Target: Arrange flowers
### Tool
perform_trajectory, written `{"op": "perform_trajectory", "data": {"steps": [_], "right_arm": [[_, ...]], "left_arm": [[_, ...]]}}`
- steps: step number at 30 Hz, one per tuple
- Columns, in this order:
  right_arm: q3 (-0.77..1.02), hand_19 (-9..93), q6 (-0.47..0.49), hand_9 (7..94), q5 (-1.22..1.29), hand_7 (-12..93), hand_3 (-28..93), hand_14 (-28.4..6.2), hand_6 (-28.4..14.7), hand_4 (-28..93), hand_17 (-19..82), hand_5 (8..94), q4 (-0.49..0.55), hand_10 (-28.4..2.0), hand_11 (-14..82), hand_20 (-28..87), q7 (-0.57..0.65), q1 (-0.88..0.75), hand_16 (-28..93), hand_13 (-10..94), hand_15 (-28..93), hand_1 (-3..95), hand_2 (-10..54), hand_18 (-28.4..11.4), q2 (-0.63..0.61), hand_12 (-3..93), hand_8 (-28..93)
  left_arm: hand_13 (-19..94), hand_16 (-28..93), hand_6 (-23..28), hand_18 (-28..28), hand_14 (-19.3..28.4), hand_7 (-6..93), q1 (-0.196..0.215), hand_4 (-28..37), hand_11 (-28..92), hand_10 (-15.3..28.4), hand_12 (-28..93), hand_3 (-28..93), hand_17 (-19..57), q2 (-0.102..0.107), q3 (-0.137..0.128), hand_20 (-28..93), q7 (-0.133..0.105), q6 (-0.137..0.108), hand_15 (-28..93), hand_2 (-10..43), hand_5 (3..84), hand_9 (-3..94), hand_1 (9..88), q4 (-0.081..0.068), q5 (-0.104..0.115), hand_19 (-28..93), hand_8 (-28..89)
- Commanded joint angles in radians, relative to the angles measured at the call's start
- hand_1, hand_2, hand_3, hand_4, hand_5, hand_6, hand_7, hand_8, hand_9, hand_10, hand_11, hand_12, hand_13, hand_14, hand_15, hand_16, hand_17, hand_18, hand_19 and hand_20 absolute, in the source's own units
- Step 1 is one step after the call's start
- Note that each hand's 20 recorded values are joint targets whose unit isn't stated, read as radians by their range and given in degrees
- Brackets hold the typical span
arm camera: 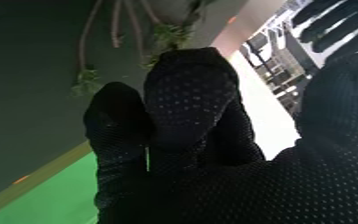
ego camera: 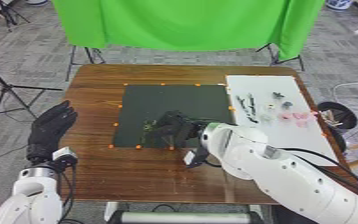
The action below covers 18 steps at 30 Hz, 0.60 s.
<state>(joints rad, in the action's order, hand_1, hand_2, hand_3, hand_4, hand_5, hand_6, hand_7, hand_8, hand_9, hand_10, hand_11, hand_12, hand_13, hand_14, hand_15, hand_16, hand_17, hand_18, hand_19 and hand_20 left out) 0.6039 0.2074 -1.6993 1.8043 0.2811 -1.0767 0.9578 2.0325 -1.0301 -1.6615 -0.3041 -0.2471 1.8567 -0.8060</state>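
Partly, R hand (ego camera: 168, 128) hides leafy stems (ego camera: 147, 127) on dk mat (ego camera: 175, 96).

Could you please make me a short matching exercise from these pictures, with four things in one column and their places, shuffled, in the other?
Things:
1. Left hand
2. Right hand
3. Pink flowers
4. Green cloth

Places:
A. On the white sheet
B. Over the dark mat
C. Hanging beyond the far edge of the table
D. At the left edge of the table

Right pairs: 1-D, 2-B, 3-A, 4-C
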Motion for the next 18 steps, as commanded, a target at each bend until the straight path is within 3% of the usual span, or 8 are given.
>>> {"op": "perform_trajectory", "data": {"steps": [1, 10, 18], "right_arm": [[0.003, 93, -0.006, 53.1, -0.025, 11, 66, -4.9, -4.3, -17, 67, 52.2, -0.011, -12.9, 6.2, 44, 0.016, 0.000, 25, 93, 55, 17.0, 10.8, -13.4, 0.004, 7.3, -8], [0.000, 93, -0.013, 53.1, -0.044, 11, 66, -5.0, -4.5, -17, 66, 52.2, -0.016, -13.2, 6.4, 43, 0.039, 0.001, 25, 93, 55, 16.5, 10.0, -13.6, 0.006, 7.2, -8], [0.006, 93, -0.094, 53.5, 0.014, 11, 66, -5.1, -4.5, -17, 66, 52.5, 0.002, -13.2, 6.5, 42, 0.018, -0.002, 25, 93, 55, 16.1, 9.1, -13.7, 0.006, 7.3, -8]], "left_arm": [[37, -2, 0.1, 11.0, 13.7, 20.0, 0.000, -14.0, 21, 12.1, 10, 72, 16.1, -0.005, 0.001, 28, 0.007, 0.003, 22, -5.4, 49.0, 42.3, 41.0, -0.001, -0.004, 10, -10], [37, -2, 0.1, 11.0, 13.7, 19.8, -0.002, -14.2, 21, 12.0, 10, 72, 16.0, -0.005, 0.004, 28, 0.005, 0.006, 22, -5.4, 49.0, 42.3, 41.1, -0.002, -0.003, 10, -10], [37, -2, 0.0, 11.1, 13.7, 20.0, 0.004, -14.2, 21, 12.1, 10, 72, 15.9, -0.007, 0.001, 28, 0.009, 0.005, 22, -5.4, 49.0, 42.3, 41.1, 0.001, -0.003, 11, -10]]}}
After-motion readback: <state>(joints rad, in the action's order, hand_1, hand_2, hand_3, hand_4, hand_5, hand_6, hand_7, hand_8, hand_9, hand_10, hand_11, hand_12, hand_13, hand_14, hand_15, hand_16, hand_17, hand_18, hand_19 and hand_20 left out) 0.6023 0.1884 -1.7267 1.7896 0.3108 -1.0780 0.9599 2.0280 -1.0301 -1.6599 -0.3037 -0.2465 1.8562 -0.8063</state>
